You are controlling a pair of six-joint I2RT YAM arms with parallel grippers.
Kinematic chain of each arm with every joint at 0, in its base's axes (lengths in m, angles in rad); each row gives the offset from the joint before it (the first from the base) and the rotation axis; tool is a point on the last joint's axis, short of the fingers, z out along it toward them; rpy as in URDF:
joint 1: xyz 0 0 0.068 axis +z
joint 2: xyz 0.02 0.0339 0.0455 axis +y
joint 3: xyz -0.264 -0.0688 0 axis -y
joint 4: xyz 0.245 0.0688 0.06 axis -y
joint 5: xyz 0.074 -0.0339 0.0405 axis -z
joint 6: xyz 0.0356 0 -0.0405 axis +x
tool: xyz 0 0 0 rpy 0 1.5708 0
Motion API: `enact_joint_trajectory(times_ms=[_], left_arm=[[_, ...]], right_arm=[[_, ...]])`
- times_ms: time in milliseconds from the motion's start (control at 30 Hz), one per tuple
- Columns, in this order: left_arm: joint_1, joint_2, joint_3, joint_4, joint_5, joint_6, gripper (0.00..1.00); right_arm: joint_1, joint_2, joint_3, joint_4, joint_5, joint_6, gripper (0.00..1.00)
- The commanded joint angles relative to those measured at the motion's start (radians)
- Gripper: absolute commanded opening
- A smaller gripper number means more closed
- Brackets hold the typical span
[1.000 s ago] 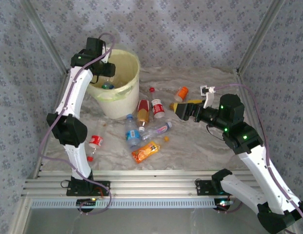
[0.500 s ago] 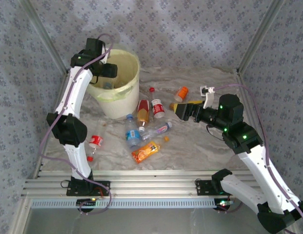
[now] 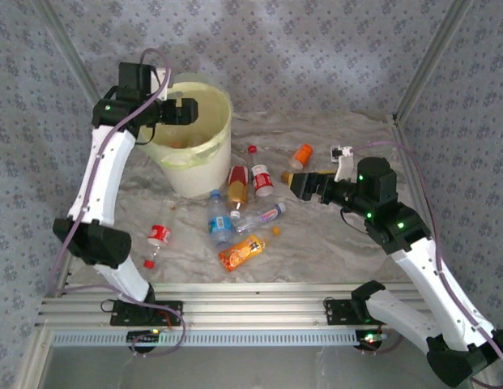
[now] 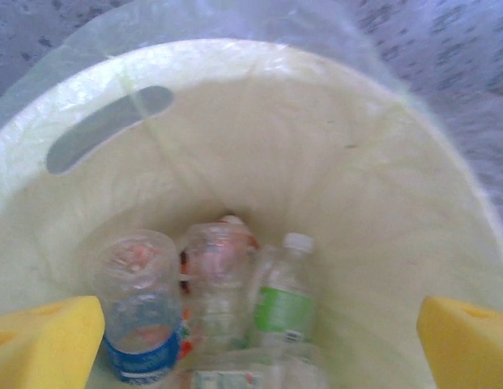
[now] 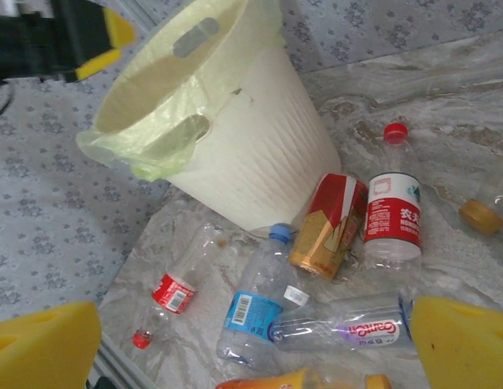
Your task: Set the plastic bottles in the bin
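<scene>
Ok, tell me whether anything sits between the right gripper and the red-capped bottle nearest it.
A bottle with an orange cap does. The right gripper, open, faces the red-capped bottle; the red-and-gold bottle lies beyond it, toward the bin.

We see grey-blue walls (image 3: pixel 316 49) on three sides, covered in a small repeating floral print. Slanted metal posts (image 3: pixel 430 61) run up the far corners. The counter (image 3: pixel 332 243) wears a crinkled, marble-patterned sheet, and ribbed aluminium rails (image 3: pixel 251 312) line its near edge. The light is soft and even.
</scene>
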Motion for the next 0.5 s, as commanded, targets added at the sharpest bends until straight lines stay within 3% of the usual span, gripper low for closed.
enact_joint_trajectory(times_ms=[0, 267, 467], left_arm=[[-0.002, -0.097, -0.103, 0.123, 0.17, -0.058, 1.0], [-0.077, -0.29, -0.379, 0.3, 0.348, -0.182, 0.99], [-0.224, -0.404, -0.576, 0.403, 0.312, -0.24, 1.0]], right_arm=[[0.001, 0.02, 0.004, -0.044, 0.068, -0.01, 0.99], [-0.028, 0.115, 0.005, -0.102, 0.138, 0.03, 0.97], [-0.093, 0.2, -0.042, -0.036, 0.121, 0.089, 0.95]])
